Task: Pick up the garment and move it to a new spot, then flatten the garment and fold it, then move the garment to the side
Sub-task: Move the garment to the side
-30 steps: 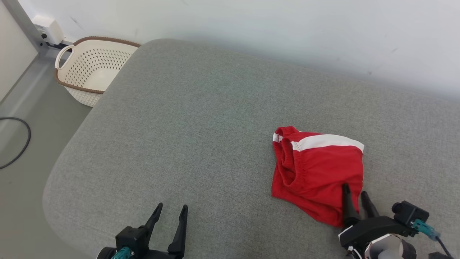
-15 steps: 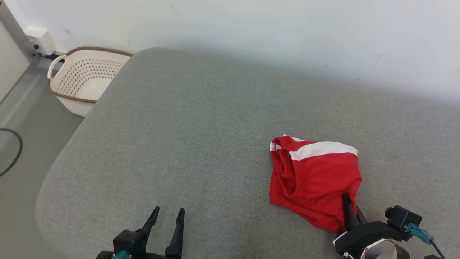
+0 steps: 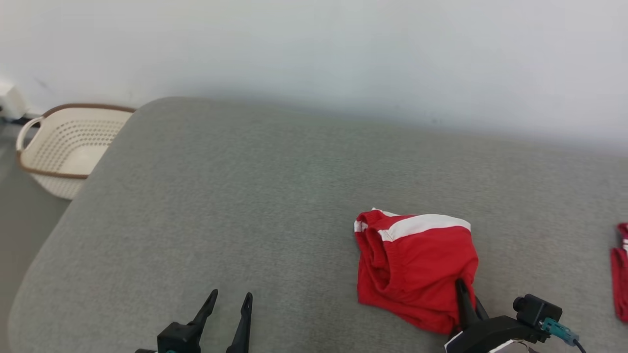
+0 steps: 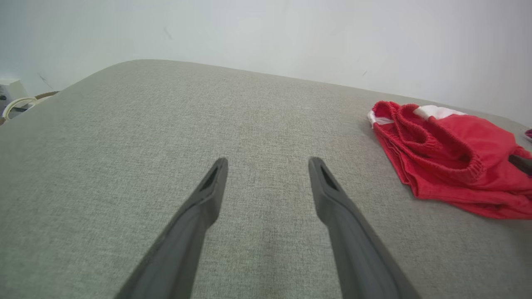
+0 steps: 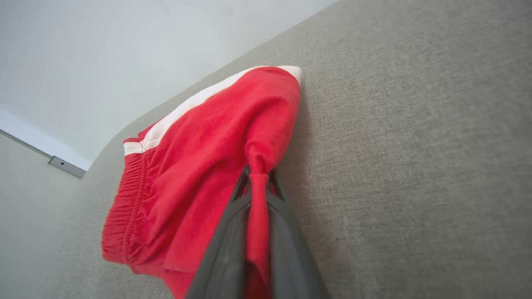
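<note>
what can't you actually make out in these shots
- Head view: second red cloth, cut off by the right edge, kind unknown.
- Head view: basket, its right side hidden behind the grey cushion.
- Right wrist view: right hand, inner faces covered by the pinched fold of the red garment.

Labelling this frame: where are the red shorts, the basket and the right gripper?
red shorts [image 3: 422, 264], head view, middle of cloth.
basket [image 3: 59, 139], head view, perforated inner wall.
right gripper [image 5: 258, 176], right wrist view, between its fingertips.
</note>
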